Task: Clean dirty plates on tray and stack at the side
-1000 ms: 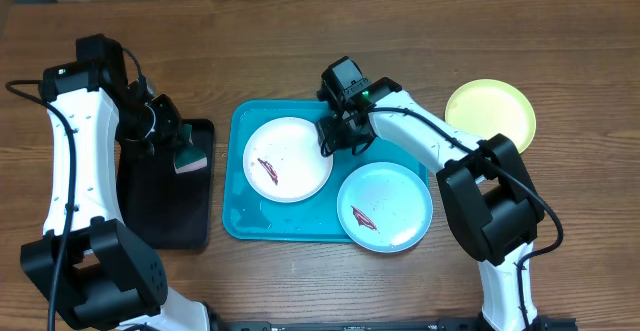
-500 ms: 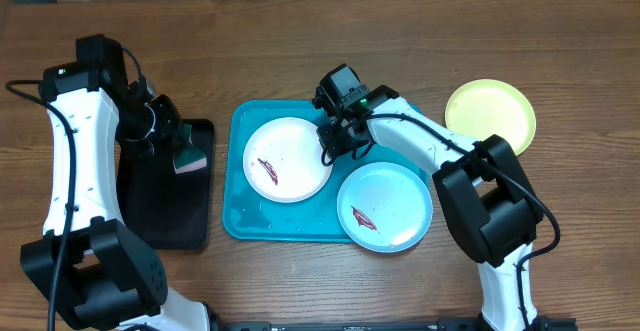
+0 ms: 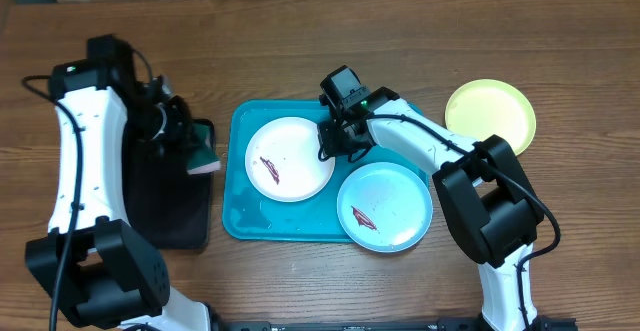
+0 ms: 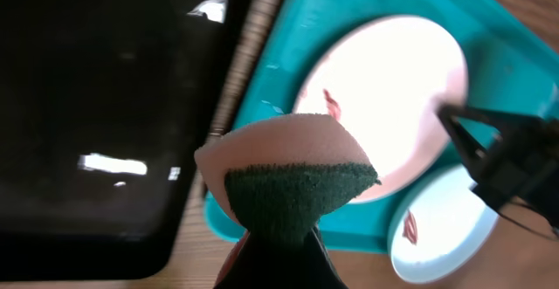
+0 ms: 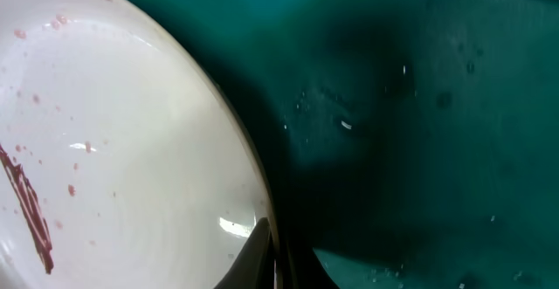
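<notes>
Glossy plastic makes up the turquoise tray (image 3: 243, 214), white plate (image 3: 295, 151) and black tray (image 3: 165, 206); sponge (image 4: 293, 193) rough; table (image 3: 300, 31) wood-grained.

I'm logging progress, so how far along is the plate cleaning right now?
Done: the yellow plate looks clean beside the tray. In hand: the right tool pinches the smeared white plate at its rim; the left tool holds a sponge. Left: wiping it and the smeared mint plate, then stacking.

Centre: tray (image 3: 243, 214) w/ one plate (image 3: 298, 151) left, another plate (image 3: 392, 193) lower right. Third plate (image 3: 490, 114) on table (image 3: 300, 41), upper right. Narrow tray (image 3: 165, 211) far left.
</notes>
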Controlling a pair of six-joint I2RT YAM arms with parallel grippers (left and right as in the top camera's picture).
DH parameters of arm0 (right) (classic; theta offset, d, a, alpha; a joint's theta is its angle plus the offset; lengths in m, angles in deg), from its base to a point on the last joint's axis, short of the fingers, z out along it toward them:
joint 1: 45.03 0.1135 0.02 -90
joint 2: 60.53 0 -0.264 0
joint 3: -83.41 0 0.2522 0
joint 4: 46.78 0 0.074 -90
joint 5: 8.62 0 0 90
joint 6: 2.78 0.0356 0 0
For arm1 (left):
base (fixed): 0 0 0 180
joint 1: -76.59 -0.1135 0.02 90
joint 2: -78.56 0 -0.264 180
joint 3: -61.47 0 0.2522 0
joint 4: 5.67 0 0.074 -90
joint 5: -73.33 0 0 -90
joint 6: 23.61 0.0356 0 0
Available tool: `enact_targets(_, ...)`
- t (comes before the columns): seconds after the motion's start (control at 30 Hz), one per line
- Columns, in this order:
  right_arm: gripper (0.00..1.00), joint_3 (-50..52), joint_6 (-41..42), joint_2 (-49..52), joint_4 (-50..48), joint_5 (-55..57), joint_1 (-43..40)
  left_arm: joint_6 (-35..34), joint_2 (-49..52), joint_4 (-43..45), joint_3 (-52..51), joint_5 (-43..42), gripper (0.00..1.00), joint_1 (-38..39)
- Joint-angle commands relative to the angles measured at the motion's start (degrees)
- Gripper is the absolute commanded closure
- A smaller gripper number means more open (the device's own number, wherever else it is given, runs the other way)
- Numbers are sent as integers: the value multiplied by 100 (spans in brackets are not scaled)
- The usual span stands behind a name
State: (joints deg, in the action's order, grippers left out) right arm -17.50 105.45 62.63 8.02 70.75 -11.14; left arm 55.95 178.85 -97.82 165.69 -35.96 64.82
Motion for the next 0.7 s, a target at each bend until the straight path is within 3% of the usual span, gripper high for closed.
enact_targets(0.0,96,173,807,118,184,164,138,199,-129,46,-20,-372,96,393)
enact_targets(0.23,96,173,2096,118,367,164,179,-420,-129,881,-549,-229,96,1320)
enact_targets(0.43,96,173,2229,118,367,236,173,-1408,-116,1985,-1453,-243,96,1596)
enact_targets(0.57,96,173,2232,118,358,452,173,-1451,-114,3040,-2065,-1161,96,1626)
enact_targets(0.67,96,173,2229,118,348,507,173,-1585,-103,3635,-2376,-1115,96,1700)
